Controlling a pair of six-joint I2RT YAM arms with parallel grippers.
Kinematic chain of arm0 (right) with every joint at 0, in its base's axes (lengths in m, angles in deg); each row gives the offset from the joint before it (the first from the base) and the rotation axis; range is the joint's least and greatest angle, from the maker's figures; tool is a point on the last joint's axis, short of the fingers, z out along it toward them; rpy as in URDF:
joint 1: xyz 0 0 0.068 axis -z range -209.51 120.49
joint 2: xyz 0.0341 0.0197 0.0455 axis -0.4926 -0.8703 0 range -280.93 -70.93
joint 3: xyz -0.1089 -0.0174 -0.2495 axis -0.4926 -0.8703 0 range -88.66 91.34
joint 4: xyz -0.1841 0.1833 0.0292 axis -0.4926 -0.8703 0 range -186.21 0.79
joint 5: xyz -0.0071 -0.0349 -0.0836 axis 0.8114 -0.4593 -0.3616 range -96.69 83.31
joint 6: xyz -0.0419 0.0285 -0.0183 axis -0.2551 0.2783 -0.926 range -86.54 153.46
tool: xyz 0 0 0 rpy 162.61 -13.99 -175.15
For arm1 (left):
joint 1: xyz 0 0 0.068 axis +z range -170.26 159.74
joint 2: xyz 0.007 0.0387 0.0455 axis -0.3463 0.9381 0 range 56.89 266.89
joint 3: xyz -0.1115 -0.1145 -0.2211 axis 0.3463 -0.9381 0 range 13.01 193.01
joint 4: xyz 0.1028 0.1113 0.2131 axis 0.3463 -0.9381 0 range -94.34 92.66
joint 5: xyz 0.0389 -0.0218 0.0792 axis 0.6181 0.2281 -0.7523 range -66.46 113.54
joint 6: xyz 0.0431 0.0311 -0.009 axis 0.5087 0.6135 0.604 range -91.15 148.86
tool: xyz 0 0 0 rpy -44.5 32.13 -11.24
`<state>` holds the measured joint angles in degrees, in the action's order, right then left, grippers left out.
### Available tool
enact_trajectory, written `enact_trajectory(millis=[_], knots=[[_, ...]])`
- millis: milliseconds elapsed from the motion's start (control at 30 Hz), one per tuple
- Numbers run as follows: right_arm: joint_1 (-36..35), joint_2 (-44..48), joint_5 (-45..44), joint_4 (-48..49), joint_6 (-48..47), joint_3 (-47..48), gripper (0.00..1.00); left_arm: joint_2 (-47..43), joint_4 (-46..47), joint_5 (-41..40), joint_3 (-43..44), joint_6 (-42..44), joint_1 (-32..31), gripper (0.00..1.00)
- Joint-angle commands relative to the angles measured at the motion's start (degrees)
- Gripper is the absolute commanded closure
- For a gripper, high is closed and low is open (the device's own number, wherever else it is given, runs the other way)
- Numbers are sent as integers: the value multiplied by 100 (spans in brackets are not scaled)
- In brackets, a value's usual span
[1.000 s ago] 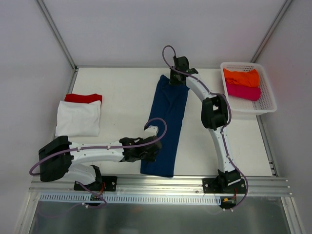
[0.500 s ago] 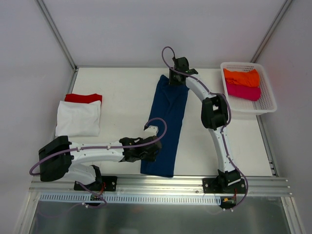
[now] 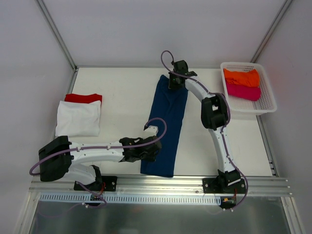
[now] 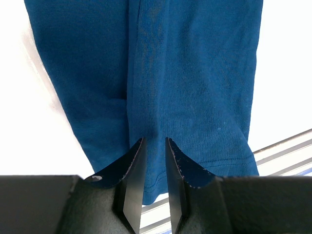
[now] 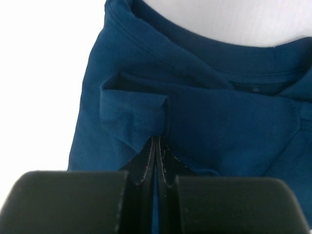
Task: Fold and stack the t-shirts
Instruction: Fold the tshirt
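T-shirt [image 3: 168, 122] (navy) tugged slightly toward the near edge, right gripper [image 5: 156, 142] pinching its far end

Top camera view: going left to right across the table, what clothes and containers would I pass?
white t-shirt → navy t-shirt → white mesh basket

The right gripper [image 3: 176, 83], pinched on a fold at the far end of the navy t-shirt [image 3: 168, 122], edges slightly toward the near edge of the table [image 3: 126, 97] — the cloth's far end shifts that way with it.
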<state>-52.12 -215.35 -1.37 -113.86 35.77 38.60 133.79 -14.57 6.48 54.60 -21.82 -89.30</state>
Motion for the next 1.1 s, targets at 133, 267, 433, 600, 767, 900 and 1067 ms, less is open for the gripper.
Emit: enact_trajectory(millis=[133,267,433,600,767,900,1067], knots=[[-270,713,188,-5,-116,-140,100,-26,-70,1,-27,-179,-40,78],[-445,827,188,-102,-151,-70,99,-105,-69,10,-89,-206,-40,78],[-578,810,171,-295,-143,245,97,-272,-70,10,-238,-276,-40,78],[-701,731,206,-392,-125,387,87,-386,-70,45,-361,-346,-40,78],[-850,740,232,-392,-178,404,60,-527,-61,71,-519,-390,-49,79],[-894,836,101,-401,-178,352,45,-676,-70,71,-634,-443,-40,79],[-921,1187,-294,-252,-361,-52,44,-843,-70,27,-757,-513,-49,79]])
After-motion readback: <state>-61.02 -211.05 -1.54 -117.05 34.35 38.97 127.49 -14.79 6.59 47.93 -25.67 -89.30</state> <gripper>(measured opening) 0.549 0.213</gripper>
